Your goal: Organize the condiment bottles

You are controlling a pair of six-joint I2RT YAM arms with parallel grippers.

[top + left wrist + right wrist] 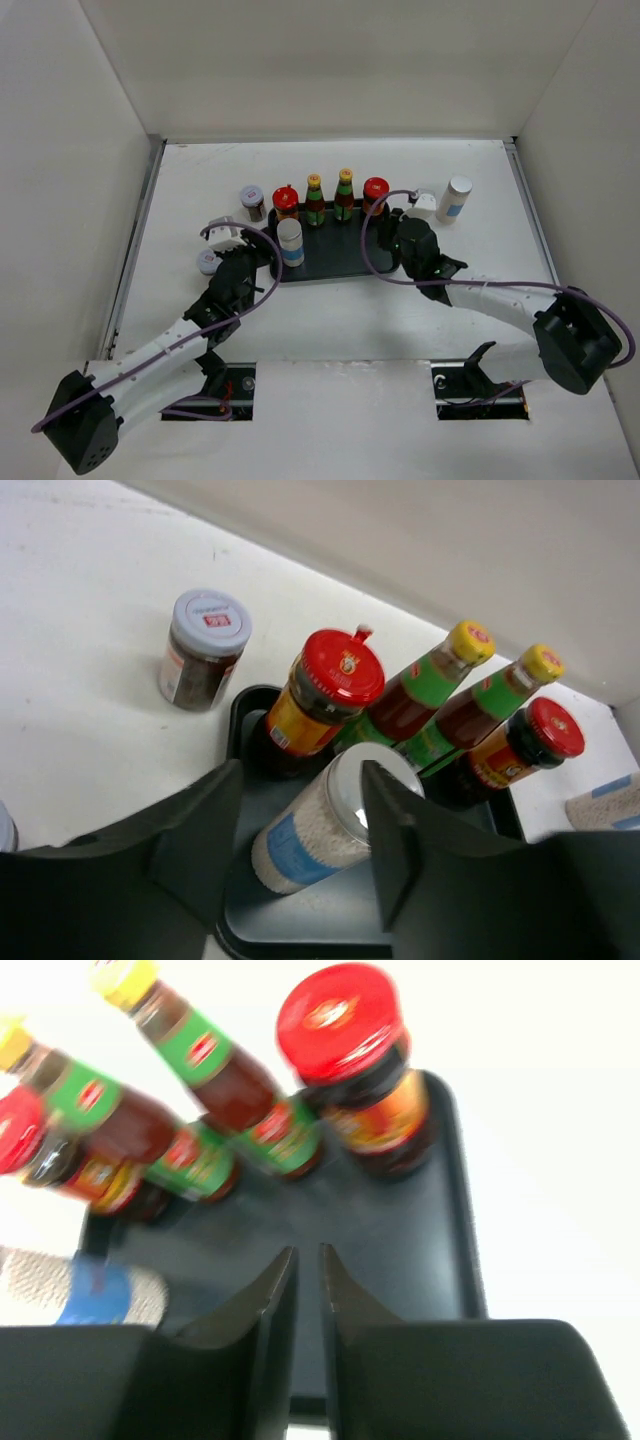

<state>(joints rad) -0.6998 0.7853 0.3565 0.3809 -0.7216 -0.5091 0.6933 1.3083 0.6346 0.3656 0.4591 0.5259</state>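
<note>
A black tray (340, 262) holds two red-capped jars (286, 202) (376, 193), two green yellow-capped bottles (314, 199) (345, 194) and a white cylinder (290, 242). My left gripper (266, 252) is partly open and empty beside that white cylinder (310, 830), which stands on the tray (300, 920) clear of the jaws. My right gripper (308, 1252) is shut and empty, low over the tray's right half (410, 1250) in front of a red-capped jar (360, 1070). Off the tray stand a grey-lidded jar (252, 202), another grey-lidded jar (207, 262) and a second white cylinder (456, 198).
White walls close in the table on the left, back and right. The grey-lidded jar (203, 648) stands just left of the tray's back left corner. Two black floor openings (225, 385) (480, 385) sit at the arm bases.
</note>
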